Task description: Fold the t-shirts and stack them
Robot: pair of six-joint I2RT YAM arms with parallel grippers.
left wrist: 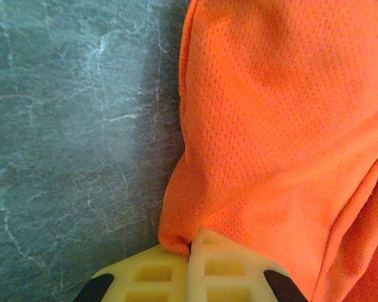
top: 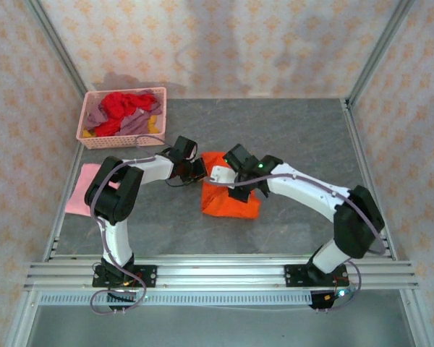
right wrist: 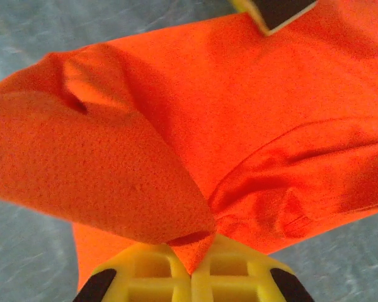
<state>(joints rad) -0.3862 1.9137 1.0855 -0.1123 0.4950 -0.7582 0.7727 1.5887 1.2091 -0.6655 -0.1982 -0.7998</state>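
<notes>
Orange t-shirt (top: pixel 231 204) pinched, basket (top: pixel 123 139) in top view

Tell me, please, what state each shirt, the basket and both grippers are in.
orange t-shirt, bunched up, pinched at two edges
left gripper, shut on orange t-shirt
right gripper, shut on orange t-shirt
pink t-shirt, flat at the table left edge
basket, upright, holding shirts
red t-shirt, crumpled in basket
mauve t-shirt, crumpled in basket
</notes>
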